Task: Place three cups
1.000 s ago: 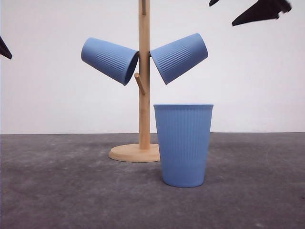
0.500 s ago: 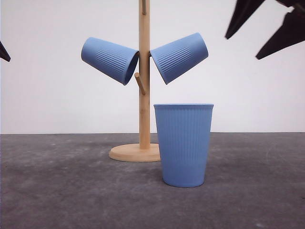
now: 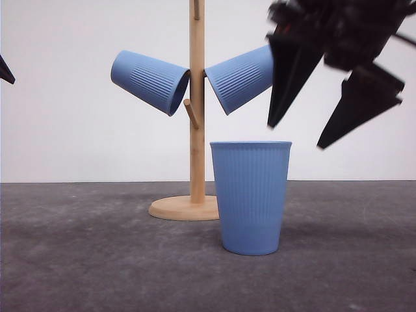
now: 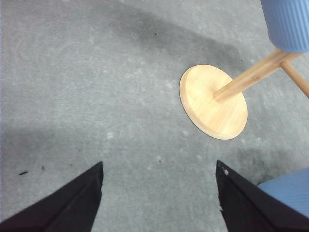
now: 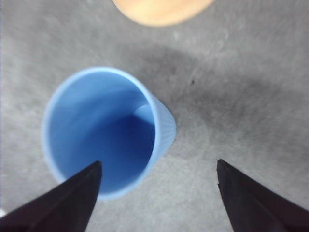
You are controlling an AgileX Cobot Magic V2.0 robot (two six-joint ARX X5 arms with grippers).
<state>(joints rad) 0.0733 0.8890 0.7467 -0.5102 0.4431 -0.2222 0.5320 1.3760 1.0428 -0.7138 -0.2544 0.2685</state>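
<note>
Cups hang two on the wooden rack (image 3: pixel 196 104), left cup (image 3: pixel 149 82) and right cup (image 3: pixel 242 78); the third cup (image 3: pixel 251 197) stands upright on the grey table (image 3: pixel 78 253) beside the rack's base. Right gripper (image 3: pixel 305 133), jaws spread and empty, hangs above that cup's rim, seemingly just off to its side, with open table around. Left gripper (image 4: pixel 159 188) is also spread over bare table.

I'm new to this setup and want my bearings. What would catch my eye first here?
Two blue cups hang tilted on a wooden rack, one each side of its pole. A third cup stands upright on the grey table in front. The open right gripper hangs above that cup.
</note>
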